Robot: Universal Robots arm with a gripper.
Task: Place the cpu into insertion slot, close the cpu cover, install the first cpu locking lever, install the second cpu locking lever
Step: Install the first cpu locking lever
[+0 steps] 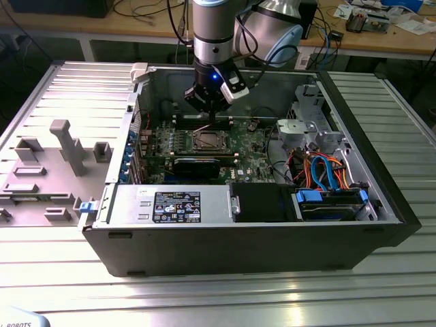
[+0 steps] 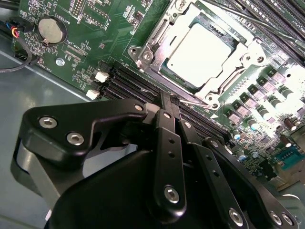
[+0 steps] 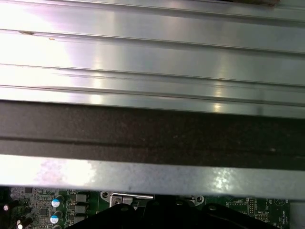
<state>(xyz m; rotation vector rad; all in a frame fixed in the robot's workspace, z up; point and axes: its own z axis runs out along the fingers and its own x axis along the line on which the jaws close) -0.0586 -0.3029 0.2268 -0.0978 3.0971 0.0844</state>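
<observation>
With the cpu (image 2: 202, 52) seated in its socket under the closed cpu cover (image 2: 238, 71), the gripper (image 2: 171, 102), fingers pinched narrow on nothing, hangs beside the socket's thin locking lever (image 2: 190, 102), apparently mid-latching, a step demanding a precise sideways hook.
</observation>
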